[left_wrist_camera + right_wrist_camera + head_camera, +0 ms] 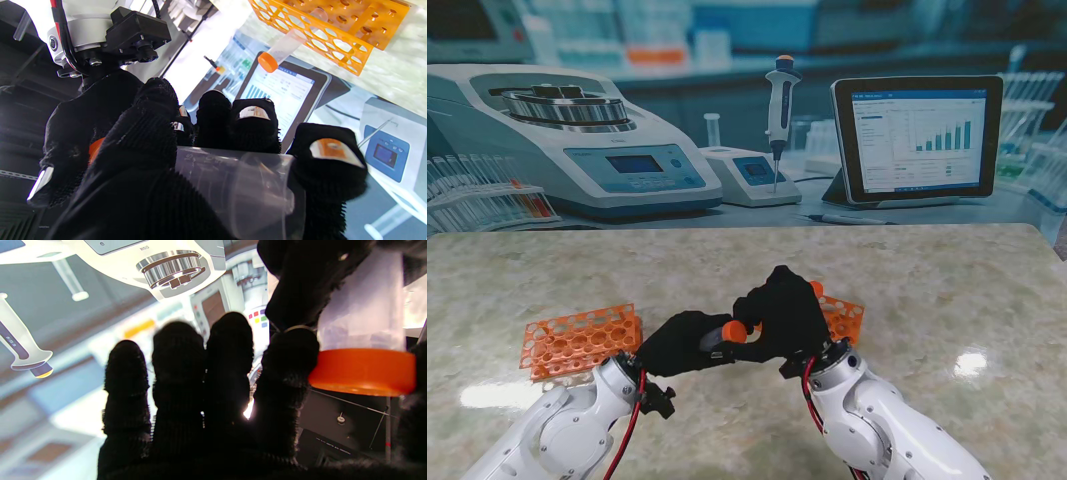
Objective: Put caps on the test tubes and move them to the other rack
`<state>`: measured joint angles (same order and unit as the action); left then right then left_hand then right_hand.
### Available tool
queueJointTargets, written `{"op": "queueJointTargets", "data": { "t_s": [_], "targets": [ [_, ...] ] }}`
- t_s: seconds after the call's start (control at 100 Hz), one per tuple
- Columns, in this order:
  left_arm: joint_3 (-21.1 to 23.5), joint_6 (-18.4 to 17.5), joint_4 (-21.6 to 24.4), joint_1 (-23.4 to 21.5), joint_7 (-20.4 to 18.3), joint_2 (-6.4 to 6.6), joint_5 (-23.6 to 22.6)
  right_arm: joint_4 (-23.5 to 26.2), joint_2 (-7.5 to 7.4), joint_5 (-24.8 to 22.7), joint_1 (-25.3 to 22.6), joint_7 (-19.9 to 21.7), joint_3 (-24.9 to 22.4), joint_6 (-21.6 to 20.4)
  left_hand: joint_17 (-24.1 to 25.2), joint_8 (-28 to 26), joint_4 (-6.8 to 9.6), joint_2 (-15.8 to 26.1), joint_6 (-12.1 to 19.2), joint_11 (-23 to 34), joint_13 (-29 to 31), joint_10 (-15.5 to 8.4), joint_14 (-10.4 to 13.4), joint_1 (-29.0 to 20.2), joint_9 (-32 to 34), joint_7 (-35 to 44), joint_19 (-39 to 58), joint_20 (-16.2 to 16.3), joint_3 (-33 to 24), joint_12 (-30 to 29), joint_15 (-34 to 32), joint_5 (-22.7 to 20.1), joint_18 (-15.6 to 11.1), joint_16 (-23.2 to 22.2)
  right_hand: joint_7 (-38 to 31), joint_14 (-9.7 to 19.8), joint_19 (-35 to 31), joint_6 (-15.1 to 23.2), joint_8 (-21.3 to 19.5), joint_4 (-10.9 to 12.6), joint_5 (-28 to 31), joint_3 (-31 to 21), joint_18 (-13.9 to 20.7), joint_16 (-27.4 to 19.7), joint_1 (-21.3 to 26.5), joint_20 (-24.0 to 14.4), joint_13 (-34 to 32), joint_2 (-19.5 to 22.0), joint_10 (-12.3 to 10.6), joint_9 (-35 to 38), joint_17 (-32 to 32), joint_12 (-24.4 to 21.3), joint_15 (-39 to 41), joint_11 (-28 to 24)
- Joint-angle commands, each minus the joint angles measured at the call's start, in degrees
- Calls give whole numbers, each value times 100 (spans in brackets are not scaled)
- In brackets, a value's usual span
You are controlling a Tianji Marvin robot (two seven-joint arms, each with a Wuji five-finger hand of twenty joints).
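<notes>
Holding both hands together nearest me, mid-desk, well above the surface. Left hand (685,343) clamped round a clear test tube (233,186); right hand (779,312) pinched on its orange cap (734,331), thumb and forefinger on the rim per right wrist view. Cap looks seated on the mouth; can't tell if threads are fully home.

Judgement: capping step in hand. To do well — keep left grip firm on the barrel w/o twisting, turn cap w/ right fingers only, keep cap square to the mouth so it doesn't cross-thread. Check snug before letting go.

Tube long axis lies roughly level, running left-right in stand view, capped end pointing toward my right, closed end buried in left palm.

Farther out: orange rack (580,340) on my left, wells look empty. Second orange rack (843,318) on my right, mostly hidden behind right hand; left wrist view shows one capped tube (287,45) leaning in a rack. Which rack is the destination — can't tell.
</notes>
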<state>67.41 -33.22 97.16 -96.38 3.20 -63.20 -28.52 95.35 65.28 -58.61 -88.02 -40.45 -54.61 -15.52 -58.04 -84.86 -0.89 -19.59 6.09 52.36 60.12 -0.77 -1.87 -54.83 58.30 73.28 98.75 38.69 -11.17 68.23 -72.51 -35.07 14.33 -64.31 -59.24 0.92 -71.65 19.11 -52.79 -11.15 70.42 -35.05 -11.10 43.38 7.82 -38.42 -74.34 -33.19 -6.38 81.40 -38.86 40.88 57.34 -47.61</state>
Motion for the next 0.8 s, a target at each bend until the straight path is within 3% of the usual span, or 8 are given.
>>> {"op": "queueJointTargets", "data": {
  "t_s": [0.0,0.24,0.38,0.51,0.79],
  "targets": [
    [-16,-57,96,-32,-15,-12,-11,-87,40,43,2,33,14,63,-105,-379,-30,197,441,-13,-17,-236,115,-174,-85,410,700,-74,-1,-31,27,-86,-398,53,-383,109,-172,559,2,203,395,-642,120,-5,350,-78,-116,425,-189,173,-17,-107,297,-247],
    [-17,-54,101,-35,-20,-10,-15,-54,38,128,-13,230,0,120,-105,-379,-30,196,440,-16,-18,-235,115,-174,-89,413,700,-74,-4,-32,27,-92,-398,53,-476,79,-176,595,129,222,383,-340,138,-49,-105,-62,-105,986,-163,167,1,-228,300,-215],
    [-15,-55,101,-35,-16,-10,-19,-30,32,155,-40,318,-24,132,-105,-378,-30,199,439,-15,-18,-234,115,-175,-85,411,700,-74,-6,-32,27,-86,-398,54,102,40,-80,463,341,283,301,29,108,-157,-148,-58,-97,1181,-137,148,160,-388,-105,358],
    [-15,-53,95,-30,-21,-10,-16,-15,30,155,-70,313,-53,109,-105,-377,-30,197,433,-16,-18,-234,115,-178,-89,411,700,-74,-9,-32,27,-89,-398,54,794,-31,113,167,319,340,-215,350,43,-274,-283,-63,-45,1326,39,-118,426,-393,-892,1157],
    [-8,-48,100,-33,-24,-9,-15,150,2,120,-252,361,-217,-15,-105,-376,-32,191,439,-12,-17,-231,118,-174,-86,410,700,-74,-4,-31,27,-88,-399,54,1744,-79,399,-307,467,341,-1080,-136,-62,-66,-727,-79,345,1211,238,-845,835,-411,-1842,1964]
  ]
}}
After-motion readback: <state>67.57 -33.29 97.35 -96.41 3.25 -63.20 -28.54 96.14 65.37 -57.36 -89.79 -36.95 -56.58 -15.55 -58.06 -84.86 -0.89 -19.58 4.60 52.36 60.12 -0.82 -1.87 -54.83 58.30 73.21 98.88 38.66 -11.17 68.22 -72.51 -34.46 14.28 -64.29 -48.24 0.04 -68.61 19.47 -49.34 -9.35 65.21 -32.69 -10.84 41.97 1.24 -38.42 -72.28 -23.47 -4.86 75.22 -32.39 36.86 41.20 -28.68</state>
